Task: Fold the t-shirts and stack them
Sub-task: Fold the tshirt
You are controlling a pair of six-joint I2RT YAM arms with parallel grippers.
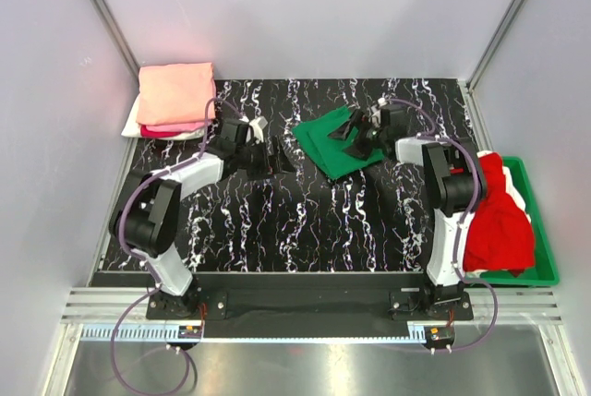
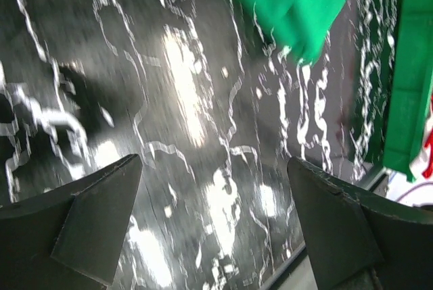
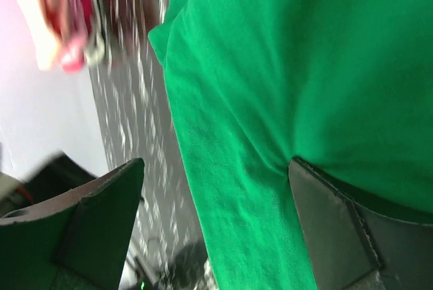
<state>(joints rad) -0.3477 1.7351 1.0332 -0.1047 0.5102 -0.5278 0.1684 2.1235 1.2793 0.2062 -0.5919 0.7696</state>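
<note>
A bright green t-shirt (image 1: 325, 145) lies folded on the marbled black table (image 1: 277, 221), right of centre at the back. My right gripper (image 1: 354, 138) is open directly over its right part. In the right wrist view the green cloth (image 3: 304, 67) fills the space between the jaws, and the right finger (image 3: 331, 222) touches it without gripping. My left gripper (image 1: 277, 158) is open just left of the shirt, with only bare table between its fingers (image 2: 101, 215). A stack of folded t-shirts sits at the back left: salmon-peach (image 1: 175, 90) on top, hot pink (image 1: 171, 126) and white (image 1: 131, 125) below.
A green plastic bin (image 1: 547, 258) stands at the right edge of the table. It holds a crumpled red t-shirt (image 1: 499, 225) with a bit of white cloth (image 1: 518, 195). White walls close in the left, back and right sides.
</note>
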